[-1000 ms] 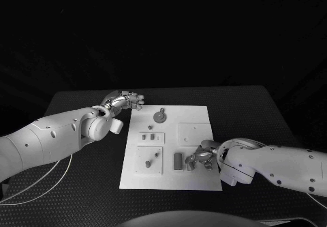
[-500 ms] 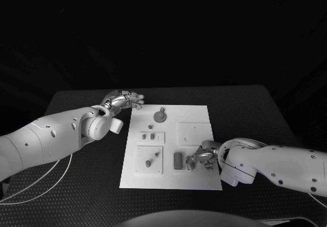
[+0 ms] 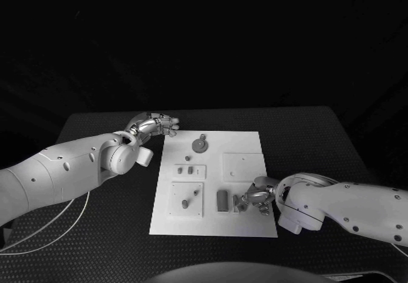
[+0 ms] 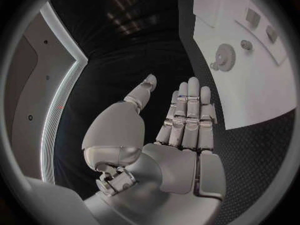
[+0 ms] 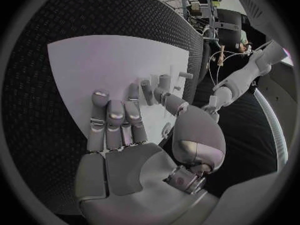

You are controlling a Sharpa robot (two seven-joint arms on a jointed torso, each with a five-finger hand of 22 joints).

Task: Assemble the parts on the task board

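the white task board [image 3: 242,221] lies flat in the middle of the black worktop [image 3: 315,135]. on it sit several small grey parts: a round gear-like disc [image 3: 200,145] near the far edge, two little pegs in a small raised plate [image 3: 190,171], a square raised plate [image 3: 240,166] to the right of that, a larger plate [image 3: 186,200] near the front left corner holding a small oval piece [image 3: 184,204], and a dark upright bar [image 3: 223,200] just right of that plate.

the left robot hand [image 3: 155,125] hovers just off the far left corner of the board, over the bare worktop. in the left wrist view this robot hand [image 4: 181,130] has its fingers stretched out straight and side by side, thumb spread away, with nothing in it; the gear-like disc [image 4: 224,57] lies on the board beyond its fingertips.

the right robot hand [image 3: 256,197] is low over the front right part of the board, just beside the dark bar. in the right wrist view this robot hand [image 5: 134,135] has its fingers extended over the white board [image 5: 94,65], with the thumb reaching toward small grey upright pieces [image 5: 156,90]. i cannot tell whether it pinches one of them or merely touches them.
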